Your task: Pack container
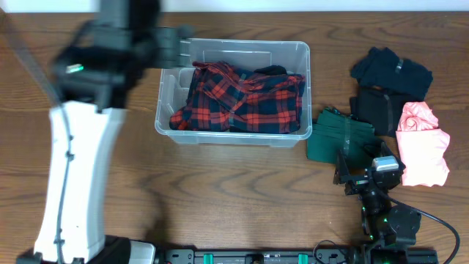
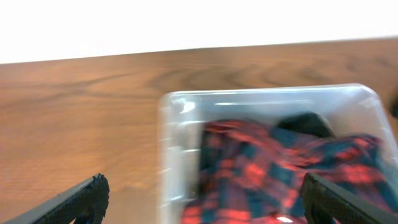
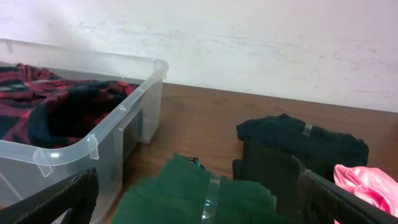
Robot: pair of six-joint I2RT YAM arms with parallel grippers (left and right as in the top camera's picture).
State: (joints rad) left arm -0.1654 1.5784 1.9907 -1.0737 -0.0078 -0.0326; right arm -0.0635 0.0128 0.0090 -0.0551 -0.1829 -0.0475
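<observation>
Two grippers, both with jaws spread wide and gripping nothing. Left gripper [image 2: 204,186]: hovers over left end of container [image 1: 167,88]. Right gripper [image 3: 196,180]: sits low at near right of surface [image 1: 220,191], at near edge of folded green garment [image 1: 341,132]. Container: rests upright toward rear centre of surface, holds crumpled red plaid shirt [image 1: 242,95]. Right of container, on surface: green garment just beside it, then black garments [image 1: 388,73] and pink garment [image 1: 421,143].
</observation>
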